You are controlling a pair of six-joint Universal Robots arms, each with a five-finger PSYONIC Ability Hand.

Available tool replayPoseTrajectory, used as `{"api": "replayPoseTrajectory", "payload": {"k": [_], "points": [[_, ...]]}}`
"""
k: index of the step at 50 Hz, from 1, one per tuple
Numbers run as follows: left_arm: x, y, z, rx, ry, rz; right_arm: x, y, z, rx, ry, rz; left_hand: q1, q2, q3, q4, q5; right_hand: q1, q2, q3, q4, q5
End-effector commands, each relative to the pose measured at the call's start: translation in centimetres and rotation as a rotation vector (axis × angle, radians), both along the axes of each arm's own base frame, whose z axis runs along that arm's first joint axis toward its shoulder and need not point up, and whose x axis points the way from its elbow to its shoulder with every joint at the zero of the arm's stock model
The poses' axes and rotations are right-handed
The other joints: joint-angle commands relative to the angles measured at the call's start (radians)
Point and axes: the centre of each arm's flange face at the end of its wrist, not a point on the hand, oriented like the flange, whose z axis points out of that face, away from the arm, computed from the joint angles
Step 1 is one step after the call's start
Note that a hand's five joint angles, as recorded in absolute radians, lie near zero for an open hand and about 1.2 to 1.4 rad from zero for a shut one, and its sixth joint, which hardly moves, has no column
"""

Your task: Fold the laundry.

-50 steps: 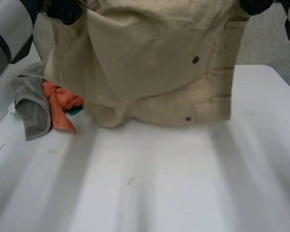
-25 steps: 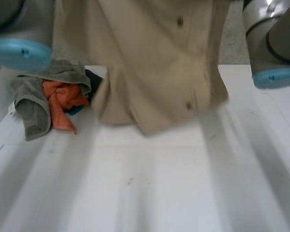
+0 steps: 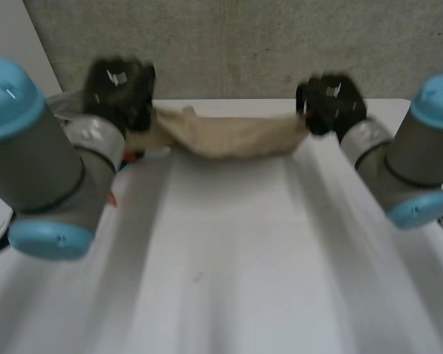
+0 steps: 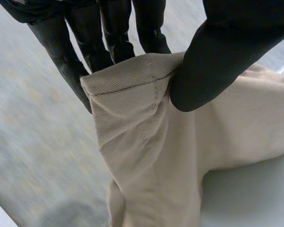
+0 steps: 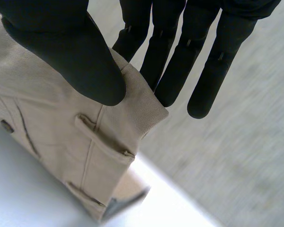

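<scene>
Here, trousers [image 3: 229, 136] pinched, left hand [image 3: 119, 92], right hand [image 3: 328, 99]

A lab-like test setup: white table [image 3: 229, 265] before a plain grey backdrop [image 3: 244, 37]

White table [image 3: 229, 258], grey speckled wall [image 3: 244, 44] behind it

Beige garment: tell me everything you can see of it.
The beige garment looks like twill trousers, with stitched seams, belt loops and a dark button. It sags between the left hand and the right hand, each pinching a top corner between thumb and fingers. Its lower part appears to rest on the white table.
</scene>
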Motion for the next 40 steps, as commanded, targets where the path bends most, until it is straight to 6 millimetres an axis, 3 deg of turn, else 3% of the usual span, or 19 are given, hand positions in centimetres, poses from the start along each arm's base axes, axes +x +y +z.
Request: {"api": "replayPoseTrajectory", "payload": {"k": [1,10,15,21,23,28,33,38,40], "points": [[-0.3,3.3,-5.0,0.2,-0.1,-0.054,-1.8,3.3,-4.8,0.204,0.176,0.005,0.248,0.196,0.207,0.202,0.23,0.28,0.225,0.199,0.197,0.207],[1.9,7.9,-6.7,0.423,-0.245,-0.085,-6.1,8.4,-2.1,0.362,0.361,0.032,0.248,0.196,0.207,0.202,0.23,0.28,0.225,0.199,0.197,0.207],[3.2,12.2,-7.1,0.595,-0.349,-0.158,-9.0,12.0,-1.0,0.476,0.56,0.121,0.248,0.196,0.207,0.202,0.23,0.28,0.225,0.199,0.197,0.207],[3.7,16.4,-7.4,0.75,-0.429,-0.266,-10.9,14.4,-0.4,0.568,0.68,0.227,0.248,0.196,0.207,0.202,0.23,0.28,0.225,0.199,0.197,0.207],[3.6,16.8,-7.3,0.757,-0.436,-0.278,-11.0,14.6,-0.5,0.586,0.681,0.24,0.248,0.196,0.207,0.202,0.23,0.28,0.225,0.199,0.197,0.207],[3.0,15.7,-6.4,0.69,-0.424,-0.256,-10.6,14.0,-0.4,0.573,0.625,0.22,0.248,0.196,0.207,0.202,0.23,0.28,0.225,0.199,0.197,0.207],[1.8,10.0,-5.4,0.511,-0.395,-0.148,-9.4,11.6,-0.7,0.504,0.491,0.126,0.248,0.196,0.207,0.202,0.23,0.28,0.225,0.199,0.197,0.207],[0.8,7.6,-5.4,0.464,-0.425,-0.153,-8.8,10.5,-1.4,0.461,0.447,0.081,0.248,0.196,0.207,0.202,0.23,0.28,0.225,0.199,0.197,0.207],[0.4,7.3,-5.6,0.481,-0.444,-0.168,-8.8,10.4,-1.8,0.452,0.455,0.066,-0.216,-0.268,-0.257,-0.261,-0.233,0.28,0.225,0.199,0.197,0.207]]}}
